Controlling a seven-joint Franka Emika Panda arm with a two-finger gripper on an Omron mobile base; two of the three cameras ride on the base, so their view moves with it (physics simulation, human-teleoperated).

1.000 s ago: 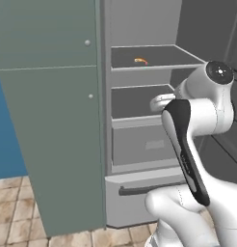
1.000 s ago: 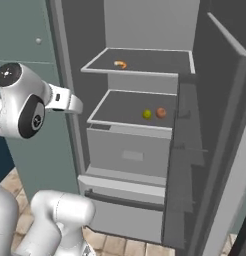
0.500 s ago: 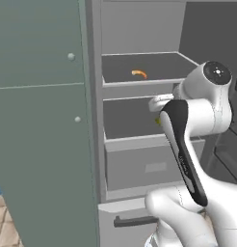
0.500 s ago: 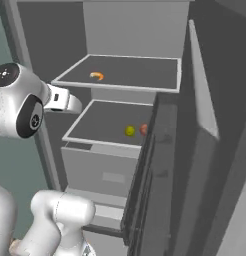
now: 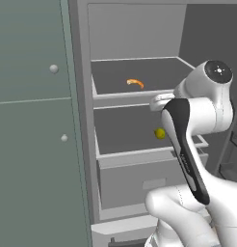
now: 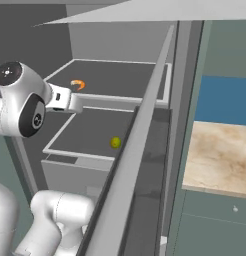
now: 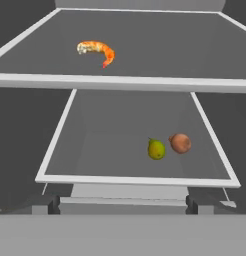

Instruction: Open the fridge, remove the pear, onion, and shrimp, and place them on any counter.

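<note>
Gripper jaws fully spread, holding nothing, touching nothing; in the hand view it looks into the open fridge [image 7: 140, 50], well short of the shelves. Finger tips not clear in any view. Shrimp [image 7: 97, 50] lies on the upper shelf, left of centre, also visible from the left base view [image 5: 135, 83] and the right base view [image 6: 78, 84]. Pear [image 7: 156, 149] sits on the lower shelf toward its front right, with the onion [image 7: 180, 143] just beside it on the right, close but whether touching I cannot tell. Pear also shows at [image 5: 160, 133] and [image 6: 115, 142]. Counter [image 6: 222, 155] with tan top appears past the fridge door edge in the right base view. Versus half a second ago: both base views have shifted and the fridge interior looms closer, so the base has driven on; items lie on the same shelves, jaws unchanged at wide.
</note>
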